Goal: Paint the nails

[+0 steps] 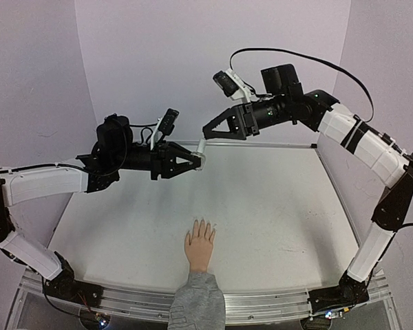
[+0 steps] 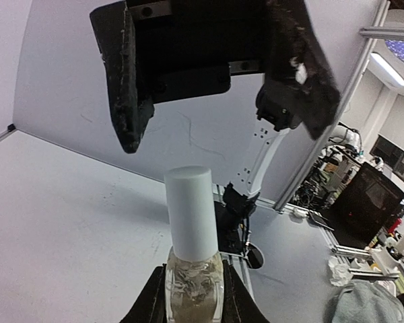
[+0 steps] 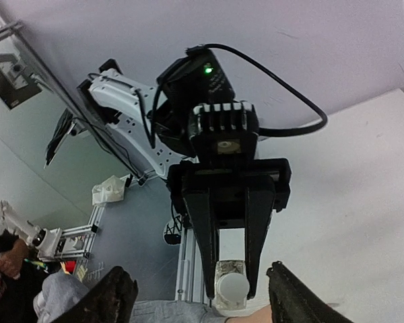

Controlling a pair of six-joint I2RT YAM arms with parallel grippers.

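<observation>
The left gripper [image 2: 193, 299] has its two black fingers closed narrow on the clear glass body of one small bottle [image 2: 193, 279], which is square-shouldered with pale liquid inside. The bottle's smooth white cylindrical cap [image 2: 190, 212] stands out past the fingertips, and its base is cut off by the frame edge. The right gripper [image 2: 222, 131] faces it with jaws wide. Its two matte black fingers [image 2: 129, 94] are scuffed and flecked white. They sit either side of the cap's line and just beyond its top, not touching it.

One flesh-coloured hand [image 1: 199, 246] lies flat on the white table [image 1: 282, 206], well below both pairs of jaws and nearer the arm bases. It comes out of a soft grey sleeve cuff [image 1: 197, 302]. The nails [image 1: 203, 224] are at its fingertips, pointing towards the jaws, and are too small to count or to judge their surface.
</observation>
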